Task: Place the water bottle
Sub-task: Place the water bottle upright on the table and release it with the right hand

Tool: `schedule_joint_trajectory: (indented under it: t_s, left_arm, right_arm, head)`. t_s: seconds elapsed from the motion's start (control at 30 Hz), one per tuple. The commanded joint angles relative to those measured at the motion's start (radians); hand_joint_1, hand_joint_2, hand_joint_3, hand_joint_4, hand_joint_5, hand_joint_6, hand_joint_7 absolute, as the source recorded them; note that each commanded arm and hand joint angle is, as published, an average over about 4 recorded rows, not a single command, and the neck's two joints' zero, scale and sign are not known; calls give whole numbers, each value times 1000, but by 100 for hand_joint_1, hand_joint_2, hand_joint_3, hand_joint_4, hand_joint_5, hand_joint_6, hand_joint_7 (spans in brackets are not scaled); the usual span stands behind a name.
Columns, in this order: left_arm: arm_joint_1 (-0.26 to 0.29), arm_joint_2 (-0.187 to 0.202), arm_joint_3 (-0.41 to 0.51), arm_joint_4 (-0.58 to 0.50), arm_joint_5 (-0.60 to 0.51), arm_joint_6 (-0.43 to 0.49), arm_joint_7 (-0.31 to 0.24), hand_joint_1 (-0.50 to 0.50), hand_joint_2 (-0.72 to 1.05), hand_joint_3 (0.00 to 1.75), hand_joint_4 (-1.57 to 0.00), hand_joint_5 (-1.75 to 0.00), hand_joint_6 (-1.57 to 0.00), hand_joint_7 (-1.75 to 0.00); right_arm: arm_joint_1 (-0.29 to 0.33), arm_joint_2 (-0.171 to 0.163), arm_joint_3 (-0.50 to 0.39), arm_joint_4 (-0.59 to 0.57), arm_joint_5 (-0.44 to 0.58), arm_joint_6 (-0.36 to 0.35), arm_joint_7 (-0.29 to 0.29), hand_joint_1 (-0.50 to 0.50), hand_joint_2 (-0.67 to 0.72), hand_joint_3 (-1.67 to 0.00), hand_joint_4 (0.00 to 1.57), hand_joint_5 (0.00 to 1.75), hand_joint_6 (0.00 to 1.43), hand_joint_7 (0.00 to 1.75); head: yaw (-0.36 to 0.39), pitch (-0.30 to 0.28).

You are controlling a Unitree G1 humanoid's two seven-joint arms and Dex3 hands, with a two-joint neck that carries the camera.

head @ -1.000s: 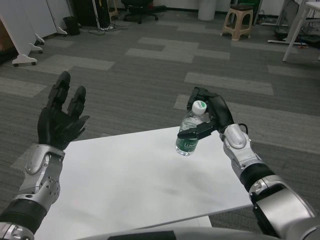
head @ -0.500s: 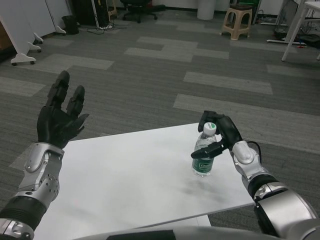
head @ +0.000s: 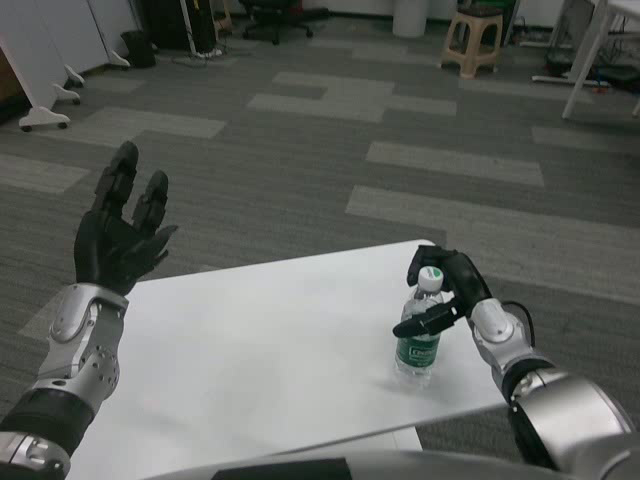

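Your right hand [head: 447,290] grips the water bottle [head: 420,335], fingers wrapped around its neck and upper body. Compared with a second ago, the bottle has come down and nearer you: it now stands upright on the white table [head: 260,350], near the right edge. Your left hand [head: 118,235] stays raised over the table's left side, holding nothing, fingers spread apart.
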Motion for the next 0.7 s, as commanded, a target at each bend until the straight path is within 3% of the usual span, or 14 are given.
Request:
schedule_joint_trajectory:
  t_s: [0.03,0.4,0.53,0.7]
  left_arm:
    - [-30,6,-1,17,-1,0,-3,-50,43,26,0,0,0,0]
    - [-45,6,-8,37,-4,0,-4,-50,43,26,0,0,0,0]
    - [-41,6,-9,34,-5,0,-5,-50,43,26,0,0,0,0]
    - [-31,4,-9,31,-3,0,-3,-50,43,26,0,0,0,0]
  right_arm:
    - [-16,-6,-7,29,-18,-8,-11,29,-29,-24,137,165,103,161]
    - [-16,2,-2,56,-69,-8,-21,29,-29,-24,132,165,101,161]
    - [-12,0,0,57,-89,-8,-21,29,-29,-24,129,155,98,161]
    - [-8,-1,3,58,-115,-8,-21,29,-29,-24,128,155,97,154]
  head:
    - [-1,-1]
    - [-5,-2]
    - [-1,-1]
    - [1,4]
